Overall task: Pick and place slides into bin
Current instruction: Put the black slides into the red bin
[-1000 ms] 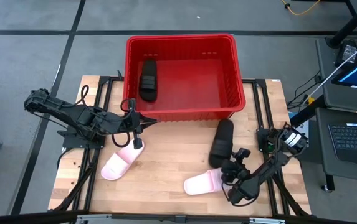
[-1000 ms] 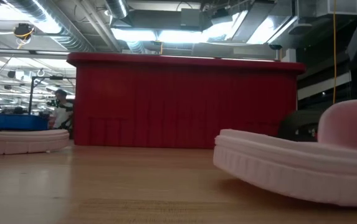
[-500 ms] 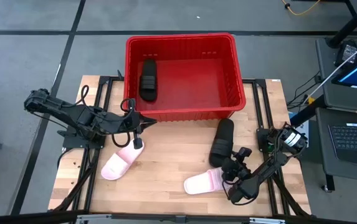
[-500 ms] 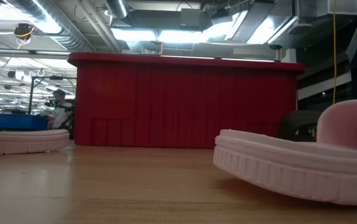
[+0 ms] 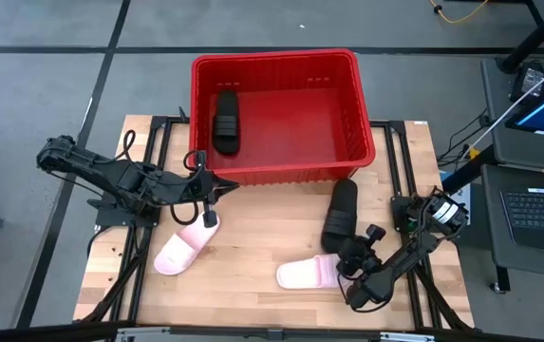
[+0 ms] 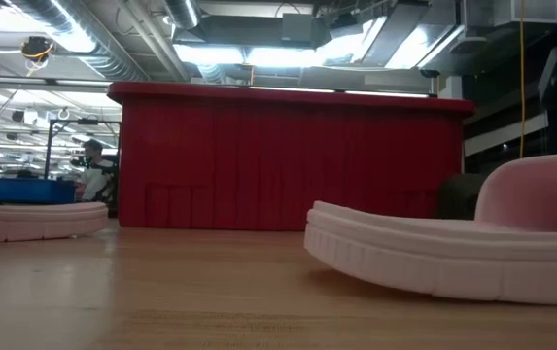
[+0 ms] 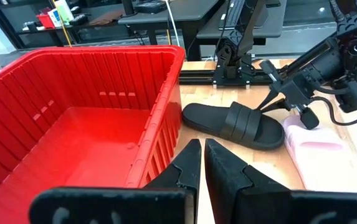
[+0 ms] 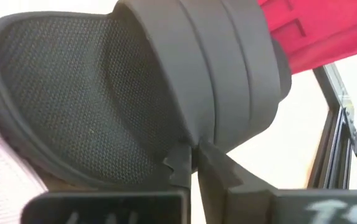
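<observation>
A black slide (image 5: 339, 215) lies on the table just before the red bin (image 5: 276, 59); its heel is near the bin wall and its strap faces my right gripper (image 5: 352, 255). That gripper is shut at the strap (image 8: 228, 68). A pale pink slide (image 5: 307, 274) lies beside it on the left. A second pink slide (image 5: 184, 251) lies at the table's left, and another black slide (image 5: 225, 122) rests in the bin's left part. My left gripper (image 5: 222, 185) hovers shut by the bin's near left corner, holding nothing. My right gripper pinches the near edge of the black slide's strap (image 8: 194, 140) between only the tips of its two fingers (image 8: 178, 163). It comes in low from the table's near side. The slide's sole lies flat on the table.
The bin's near wall (image 7: 166, 118) stands between my two arms. The right pink slide (image 6: 453, 258) fills the near right of the low view, and the left pink slide (image 6: 35, 219) lies at its left. A desk with a laptop (image 5: 537, 204) stands beyond the table's right edge.
My right gripper has shut at the black slide's strap. The pink slide beside it has slid a little toward the table's left and turned to lie more crosswise. My left arm has kept still.
</observation>
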